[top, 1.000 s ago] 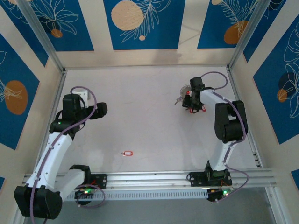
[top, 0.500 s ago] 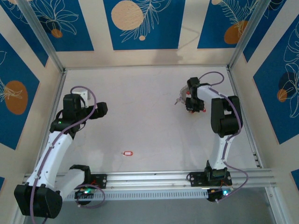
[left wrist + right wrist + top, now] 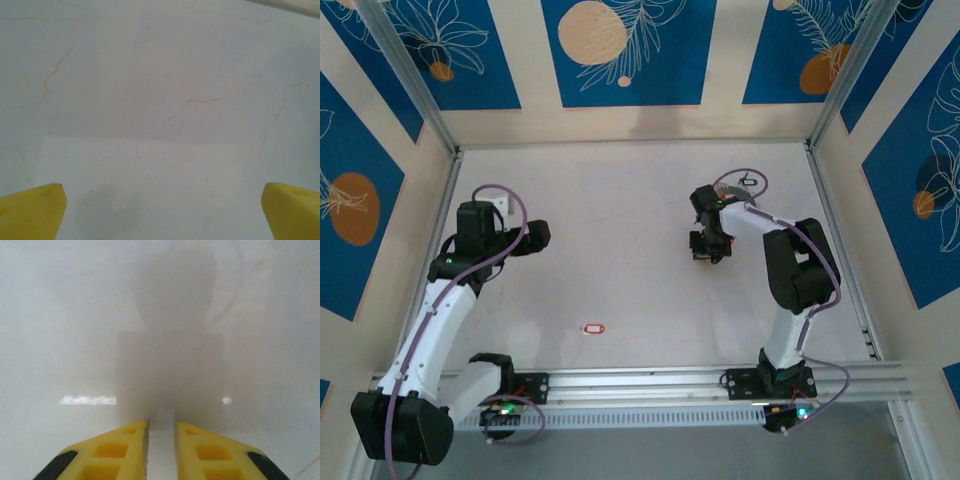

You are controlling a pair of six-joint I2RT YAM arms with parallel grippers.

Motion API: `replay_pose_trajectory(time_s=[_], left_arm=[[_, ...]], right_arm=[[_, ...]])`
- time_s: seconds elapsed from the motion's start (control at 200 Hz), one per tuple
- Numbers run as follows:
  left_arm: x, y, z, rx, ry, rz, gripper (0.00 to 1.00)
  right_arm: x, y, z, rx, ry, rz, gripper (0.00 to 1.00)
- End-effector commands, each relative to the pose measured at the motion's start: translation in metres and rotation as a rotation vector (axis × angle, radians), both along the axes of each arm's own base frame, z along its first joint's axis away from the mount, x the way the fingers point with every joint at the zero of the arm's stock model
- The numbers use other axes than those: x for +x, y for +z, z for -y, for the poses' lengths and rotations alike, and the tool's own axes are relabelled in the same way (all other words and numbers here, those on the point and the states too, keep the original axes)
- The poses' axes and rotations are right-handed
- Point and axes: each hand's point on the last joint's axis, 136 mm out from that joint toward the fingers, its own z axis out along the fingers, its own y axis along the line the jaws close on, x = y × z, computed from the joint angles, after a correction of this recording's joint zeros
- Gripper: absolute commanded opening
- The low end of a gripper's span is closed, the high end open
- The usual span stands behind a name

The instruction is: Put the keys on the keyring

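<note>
Key point(image 3: 593, 328) flat on the table point(image 3: 620, 200), both grippers away from it.
Red with a pale label window, the key lies toward the near edge, left of the middle, well apart from either arm. The left gripper point(image 3: 537, 236) hovers by the left edge. Its wrist camera shows its yellow fingertips point(image 3: 35, 210) spread wide over the bare, faintly veined surface. The right gripper point(image 3: 708, 248) points down over the right half, nearer the far edge. From its wrist camera, the two yellow fingers point(image 3: 110, 455) stand almost together with a thin slit between them, and whether anything thin is pinched there cannot be told. Seen from above, a small greyish bit on the table behind that gripper, toward the far edge, may be the keyring point(image 3: 704, 258), though it is too small to be sure.
</note>
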Motion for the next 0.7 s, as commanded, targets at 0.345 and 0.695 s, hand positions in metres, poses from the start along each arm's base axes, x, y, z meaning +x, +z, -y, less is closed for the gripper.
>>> replay_pose_trajectory(time_s=[0.345,0.695], left_arm=[[0.0,0.004,-0.006,0.015,0.024,-0.002,1.0],[0.001,0.007,-0.005,0.007,0.022,0.011,1.0]], right_arm=[[0.066,0.034,0.092,0.011,-0.29,0.192,0.49],[0.086,0.009,0.083,0.055,-0.263,0.124,0.47]])
